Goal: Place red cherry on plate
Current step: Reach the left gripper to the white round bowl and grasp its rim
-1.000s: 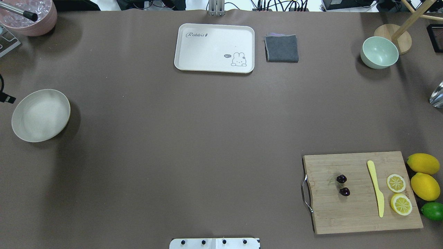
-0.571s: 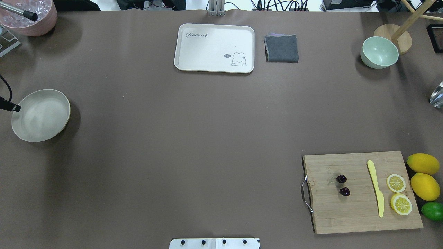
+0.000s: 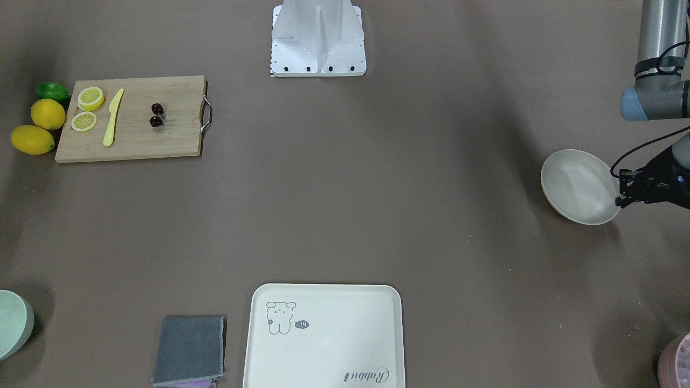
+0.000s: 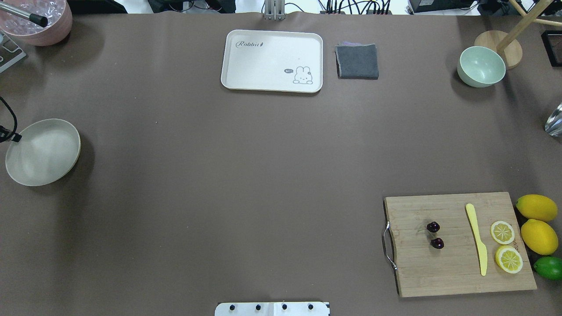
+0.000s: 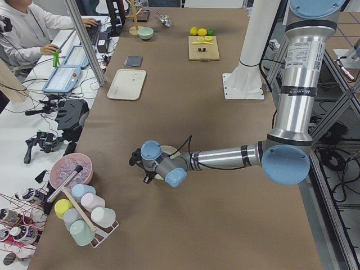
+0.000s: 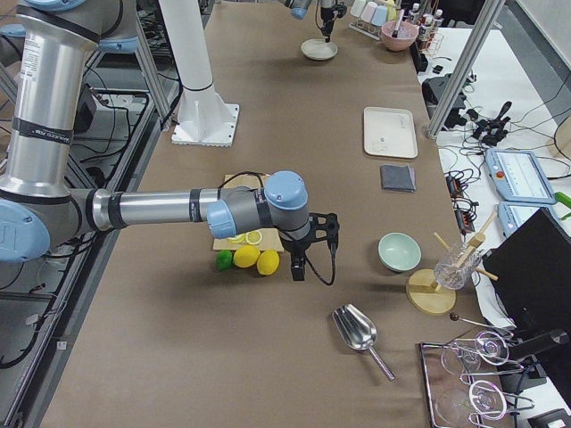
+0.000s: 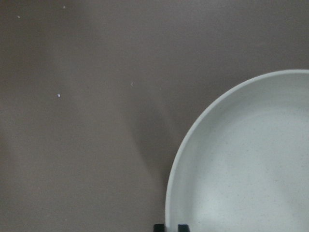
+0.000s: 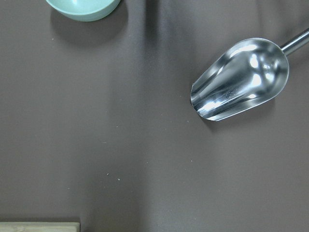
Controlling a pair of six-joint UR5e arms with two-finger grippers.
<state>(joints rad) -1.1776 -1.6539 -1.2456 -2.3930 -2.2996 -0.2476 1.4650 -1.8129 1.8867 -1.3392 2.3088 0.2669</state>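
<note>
The red cherry (image 4: 434, 235), a pair of tiny dark fruits, lies on the wooden cutting board (image 4: 456, 267) at the near right. It shows again in the front-facing view as the red cherry (image 3: 156, 115). The plate (image 4: 43, 151), round and cream-white, sits at the far left of the table. My left gripper (image 3: 621, 188) stands at the plate's outer rim, fingertips close together on either side of the plate rim (image 7: 170, 203). My right gripper (image 6: 300, 266) hangs beyond the lemons, seen only from the right side; it is wide open.
On the board lie a yellow knife (image 4: 477, 239) and two lemon slices (image 4: 502, 232); two lemons (image 4: 536, 207) and a lime (image 4: 549, 267) sit beside it. A rabbit tray (image 4: 272, 60), grey cloth (image 4: 357, 61) and mint bowl (image 4: 480, 66) line the far side. A metal scoop (image 8: 241, 79) lies right.
My left gripper came in onto the plate's rim, then drew back toward the left edge, and the plate slid left and a little nearer with it. The cherries have not moved.
</note>
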